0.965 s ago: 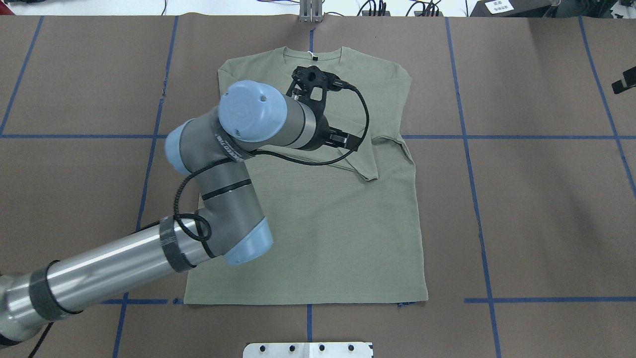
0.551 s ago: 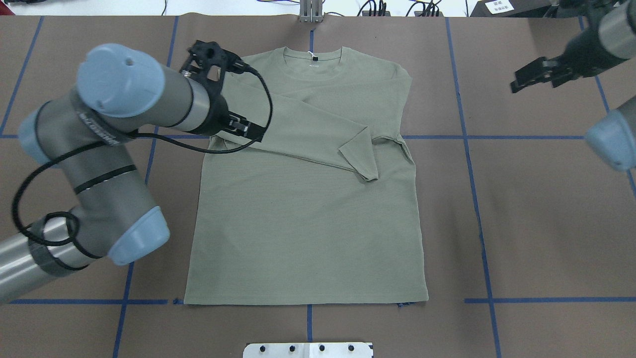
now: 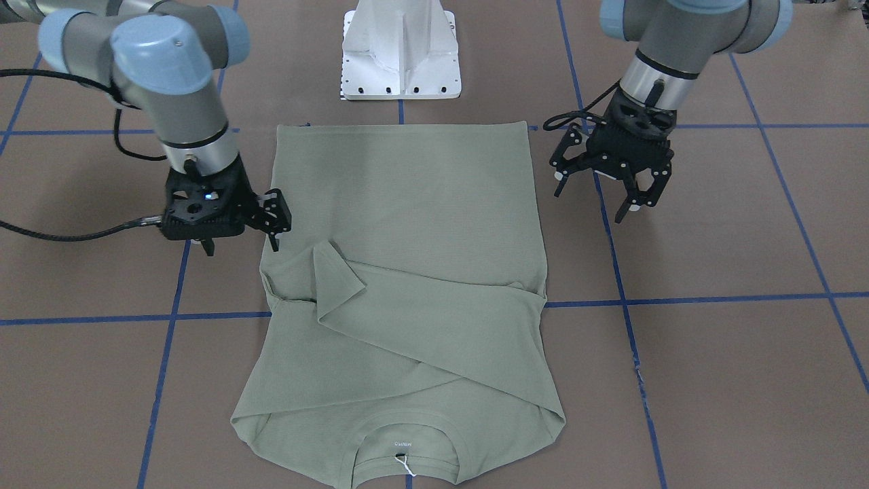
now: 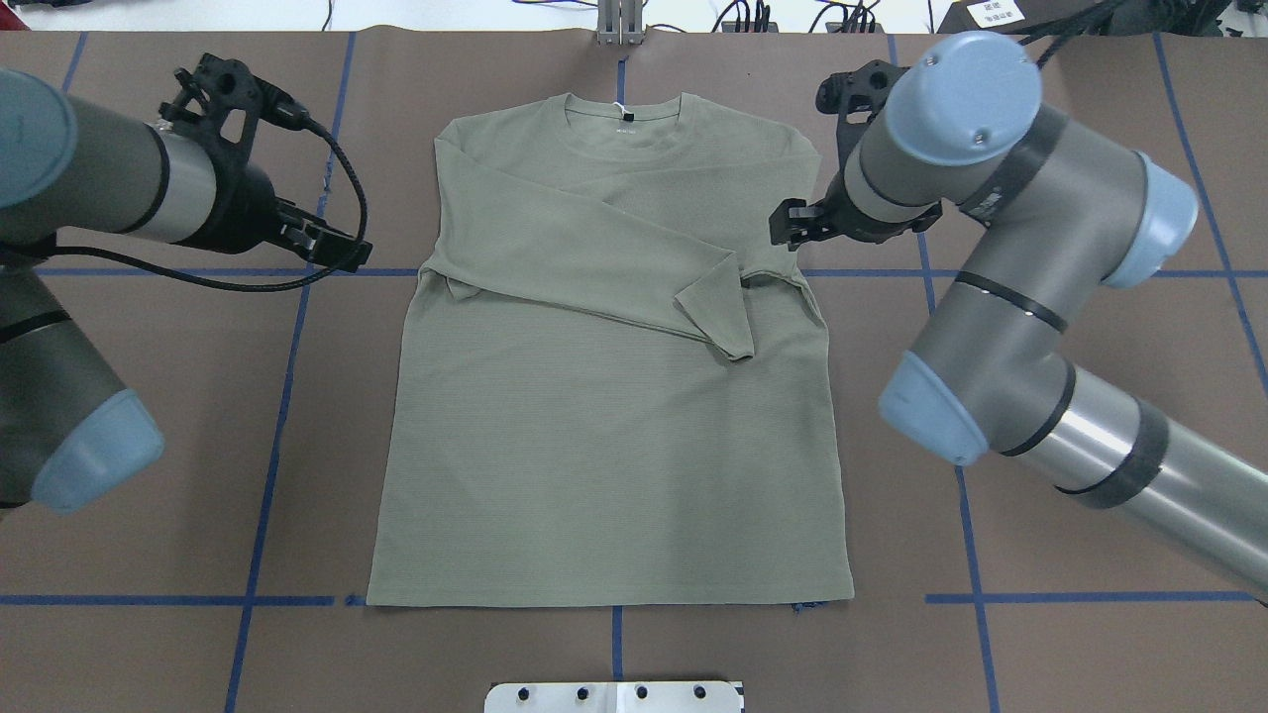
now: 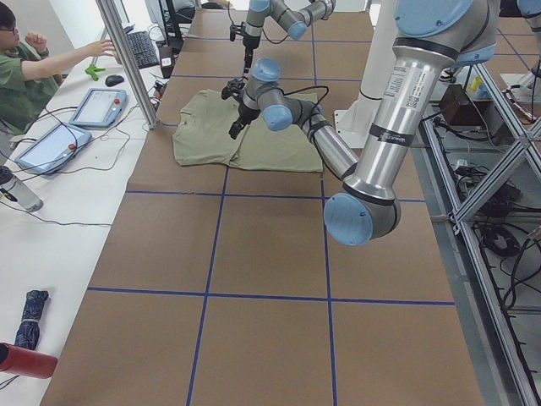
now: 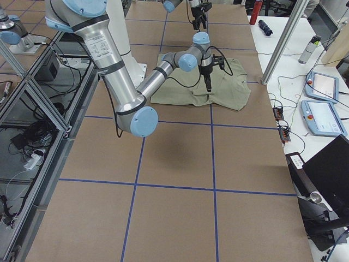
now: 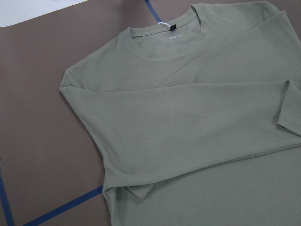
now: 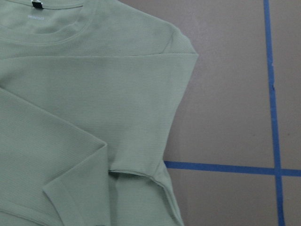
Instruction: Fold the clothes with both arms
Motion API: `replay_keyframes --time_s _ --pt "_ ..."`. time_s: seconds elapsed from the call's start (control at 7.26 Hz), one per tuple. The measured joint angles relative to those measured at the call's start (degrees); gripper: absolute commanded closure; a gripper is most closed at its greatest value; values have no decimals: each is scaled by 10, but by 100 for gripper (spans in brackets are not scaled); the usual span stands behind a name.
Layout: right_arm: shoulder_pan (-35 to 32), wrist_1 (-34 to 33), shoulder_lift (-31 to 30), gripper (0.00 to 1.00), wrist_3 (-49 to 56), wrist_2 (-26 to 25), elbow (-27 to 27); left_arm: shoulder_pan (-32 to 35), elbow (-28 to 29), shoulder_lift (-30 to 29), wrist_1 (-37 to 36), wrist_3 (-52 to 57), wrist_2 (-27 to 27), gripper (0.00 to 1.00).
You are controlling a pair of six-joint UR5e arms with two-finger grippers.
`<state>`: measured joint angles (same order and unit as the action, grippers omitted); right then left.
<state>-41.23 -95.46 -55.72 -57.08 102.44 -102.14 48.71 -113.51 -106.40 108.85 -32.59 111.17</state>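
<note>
While both arms hang over the table (image 4: 1090, 347), the shirt (image 4: 604, 446) lies flat at its middle, neck to the far side from the robot and hem toward the white base (image 3: 400, 51). One sleeve (image 4: 594, 262) comes from the robot's left side and slants across the chest. Its cuff (image 4: 718, 317) rests near the shirt's edge on the robot's right. A white tag string (image 3: 403, 464) shows at the collar.

The left gripper (image 3: 590, 200) is spread wide and empty. It sits over bare brown table beside the shirt's left edge, apart from the cloth. The right gripper (image 3: 241, 246) is also spread and holds nothing. Its nearer finger (image 3: 277, 221) is just beside the shirt's right edge, close to the folded cuff; whether it touches the cloth I cannot tell. From overhead, the left gripper (image 4: 342, 248) and right gripper (image 4: 785, 224) flank the shirt at sleeve level.

Blue tape lines (image 3: 679, 299) cross the table in a grid. On the white bench at the side a bottle (image 6: 311, 48) stands upright, too small to tell what is in it. A person (image 5: 21, 68) sits at that bench.
</note>
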Motion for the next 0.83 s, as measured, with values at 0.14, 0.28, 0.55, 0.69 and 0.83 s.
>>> replay_keyframes --time_s 0.14,0.28,0.55,0.69,0.83 --pt "24 -19 54 16 -33 -29 51 26 0 40 42 16 32 0" --pt "40 -23 116 21 -51 -57 127 45 0 71 78 23 58 0" --pt "61 -1 186 36 -62 -97 247 57 0 97 109 26 76 0" --pt "69 13 198 38 -63 -112 280 58 0 100 112 26 78 0" --pt "78 20 203 39 -64 -123 299 58 1 101 113 26 79 0"
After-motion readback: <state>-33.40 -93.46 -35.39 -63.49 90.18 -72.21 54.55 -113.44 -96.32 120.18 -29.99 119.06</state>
